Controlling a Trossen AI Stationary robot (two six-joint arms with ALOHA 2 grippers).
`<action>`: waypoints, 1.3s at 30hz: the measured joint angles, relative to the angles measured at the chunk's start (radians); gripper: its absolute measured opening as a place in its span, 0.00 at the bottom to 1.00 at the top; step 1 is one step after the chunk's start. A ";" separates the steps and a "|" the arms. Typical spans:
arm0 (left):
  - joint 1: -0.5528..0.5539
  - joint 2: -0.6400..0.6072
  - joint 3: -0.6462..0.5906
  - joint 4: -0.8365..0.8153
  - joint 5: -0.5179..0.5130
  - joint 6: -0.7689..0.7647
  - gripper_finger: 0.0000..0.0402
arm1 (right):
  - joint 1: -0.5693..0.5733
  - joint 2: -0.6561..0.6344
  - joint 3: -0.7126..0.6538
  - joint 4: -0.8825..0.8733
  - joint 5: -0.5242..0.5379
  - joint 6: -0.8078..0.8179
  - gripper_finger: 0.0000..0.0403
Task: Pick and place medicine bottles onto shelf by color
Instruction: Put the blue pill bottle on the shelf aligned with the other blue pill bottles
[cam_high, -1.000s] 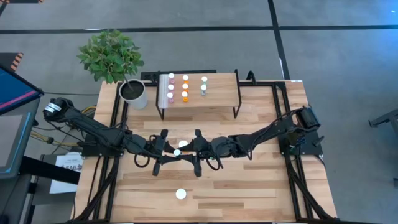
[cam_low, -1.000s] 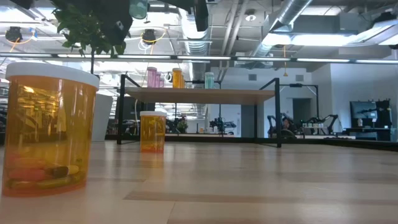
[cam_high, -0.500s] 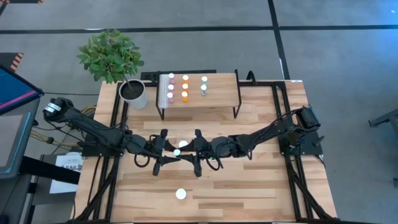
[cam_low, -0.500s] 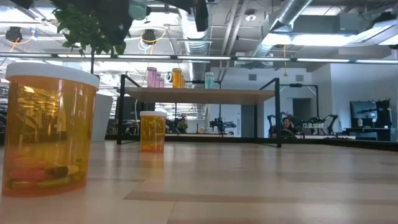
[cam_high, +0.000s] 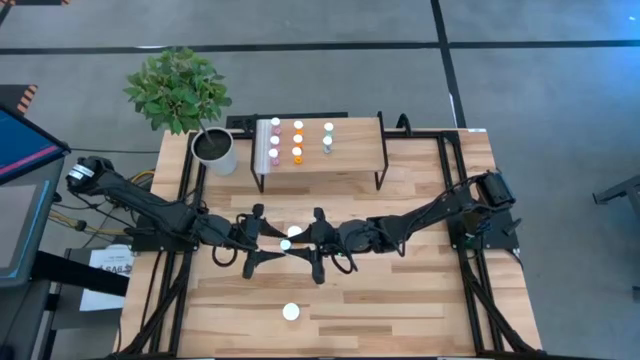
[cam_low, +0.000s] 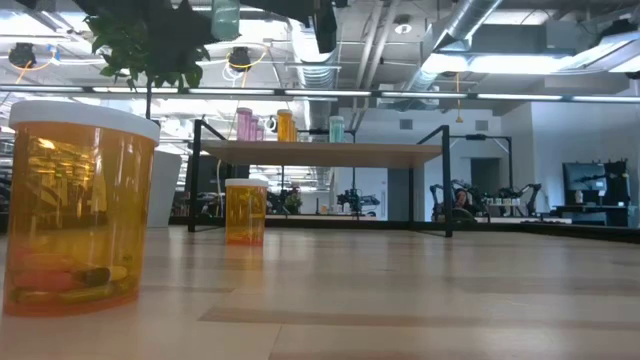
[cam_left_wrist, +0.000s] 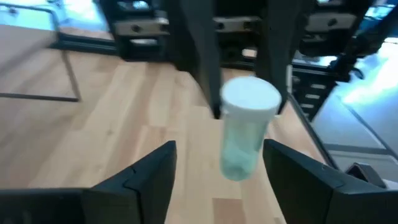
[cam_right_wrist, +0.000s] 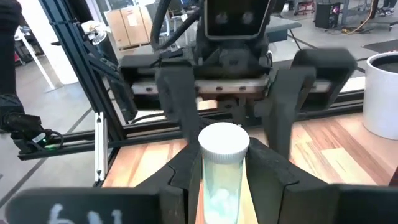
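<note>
A small teal medicine bottle (cam_right_wrist: 222, 171) with a white cap hangs upright above the middle of the table, and my right gripper (cam_right_wrist: 224, 158) is shut on it. My left gripper (cam_left_wrist: 219, 152) faces it from the table's left, open; its fingers stand on either side of the bottle (cam_left_wrist: 247, 130) without touching it. From above, the bottle's cap (cam_high: 286, 244) shows between the two grippers. The shelf (cam_high: 320, 165) stands at the far side with rows of pink, orange and teal bottles on its top. My right gripper pinches the teal bottle's body (cam_right_wrist: 221, 186), below the white cap, between its two fingers. The fingers come in level from the table's right. The bottle stands upright in the hold, lifted clear of the table.
One large orange bottle (cam_high: 291, 312) with a white cap stands near the front edge, close to the low camera (cam_low: 80, 200). A second one (cam_low: 245, 212) stands farther back, below the grippers. A white plant pot (cam_high: 215, 150) stands left of the shelf.
My left gripper has backed a little toward the table's left edge, off the teal bottle. The bottle stays upright in my right gripper, which has kept its place.
</note>
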 joint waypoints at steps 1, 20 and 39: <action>-0.001 -0.017 0.000 -0.018 -0.015 0.000 0.57 | -0.001 0.000 0.000 -0.002 0.002 -0.007 0.31; -0.114 -0.302 -0.074 -0.174 -0.205 0.000 0.59 | -0.146 -0.209 -0.115 -0.117 0.163 -0.092 0.31; -0.122 -0.230 -0.075 -0.067 -0.205 0.035 0.59 | -0.365 -0.227 -0.476 0.431 0.266 -0.117 0.31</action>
